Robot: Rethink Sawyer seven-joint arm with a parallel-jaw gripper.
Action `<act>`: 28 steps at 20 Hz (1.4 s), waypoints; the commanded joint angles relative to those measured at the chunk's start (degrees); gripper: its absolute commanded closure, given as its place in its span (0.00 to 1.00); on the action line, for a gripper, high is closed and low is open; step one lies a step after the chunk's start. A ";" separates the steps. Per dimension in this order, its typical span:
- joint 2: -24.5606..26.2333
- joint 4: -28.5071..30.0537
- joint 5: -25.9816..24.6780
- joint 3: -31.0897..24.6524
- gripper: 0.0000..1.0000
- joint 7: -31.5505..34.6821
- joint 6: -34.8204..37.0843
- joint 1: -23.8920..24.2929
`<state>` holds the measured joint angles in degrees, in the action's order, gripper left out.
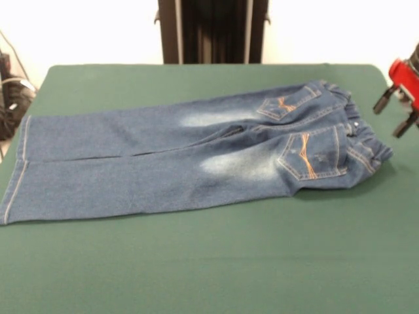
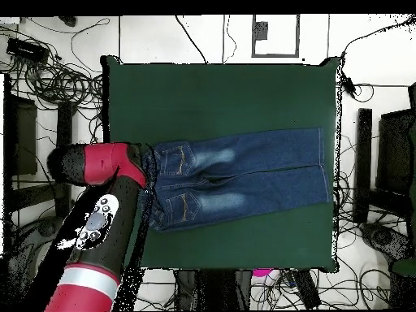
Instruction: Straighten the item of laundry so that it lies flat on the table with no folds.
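jeans (image 1: 196, 157): faded blue denim, orange stitching | table (image 1: 209, 261): matt green felt-like cloth

Front view cuts the gripper (image 1: 400, 104) off at the right edge — just a red bit and two dark prongs, so no telling how the fingers stand. Overhead, the arm (image 2: 101, 207) covers the jeans' (image 2: 244, 175) waistband end and the table's (image 2: 219, 89) left edge — gripper's buried under it. The pedestal (image 1: 213, 29) is chopped by the top edge.
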<state>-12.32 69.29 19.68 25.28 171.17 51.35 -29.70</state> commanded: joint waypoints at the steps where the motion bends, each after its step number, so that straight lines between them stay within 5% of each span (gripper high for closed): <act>1: -4.16 9.58 0.46 -0.02 0.00 11.32 -5.37 -0.48; 8: -6.00 12.44 0.52 -0.24 0.00 9.91 -7.25 0.29; 21: 6.13 11.53 2.55 0.46 0.00 15.60 -22.62 -0.62; 28: 8.37 11.02 4.04 1.41 0.00 15.19 -23.95 -1.54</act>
<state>-9.94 76.21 20.57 28.95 171.17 29.01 -29.76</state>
